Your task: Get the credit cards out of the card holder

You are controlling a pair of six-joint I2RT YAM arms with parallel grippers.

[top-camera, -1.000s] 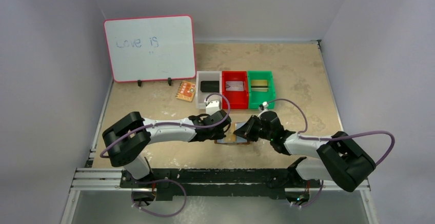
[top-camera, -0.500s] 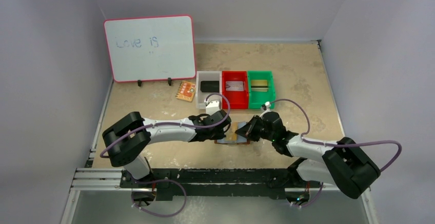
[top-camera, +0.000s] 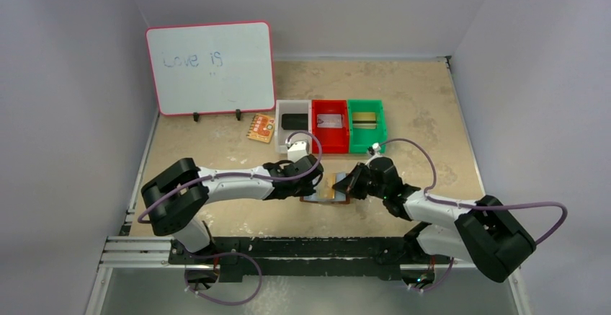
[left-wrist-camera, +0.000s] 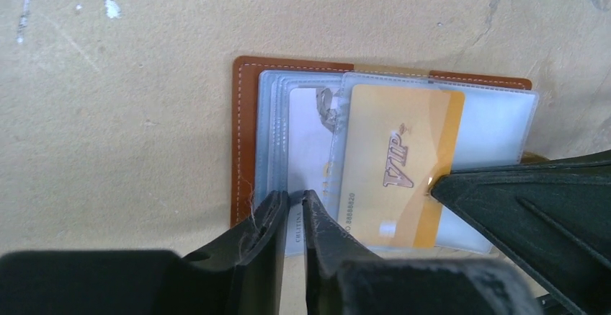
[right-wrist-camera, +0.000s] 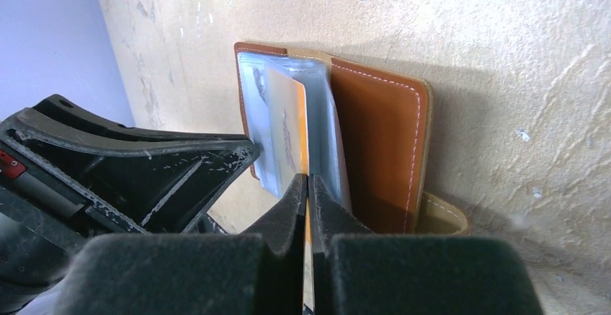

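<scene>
Overhead, the open brown leather card holder [top-camera: 328, 187] lay toward the beige desk's [top-camera: 403, 113] 6 o'clock side; left-wrist view: left claw [left-wrist-camera: 294, 203], nearly pressed together, pinned its 6 o'clock edge; right-wrist view: right claw [right-wrist-camera: 308, 185] pinched the gold plastic credit card [right-wrist-camera: 288, 138], risking dragging a poorly pinned holder.

On speckled beige tabletop [top-camera: 418, 106]: pink-framed whiteboard [top-camera: 210, 67] propped upright at back left; orange-yellow patterned notebook [top-camera: 261, 127] just beside white plastic bin [top-camera: 279, 122], red plastic bin [top-camera: 330, 147] and green plastic bin [top-camera: 367, 147] touching in a row; nearer, brown leather card holder [left-wrist-camera: 245, 135] lying open
</scene>
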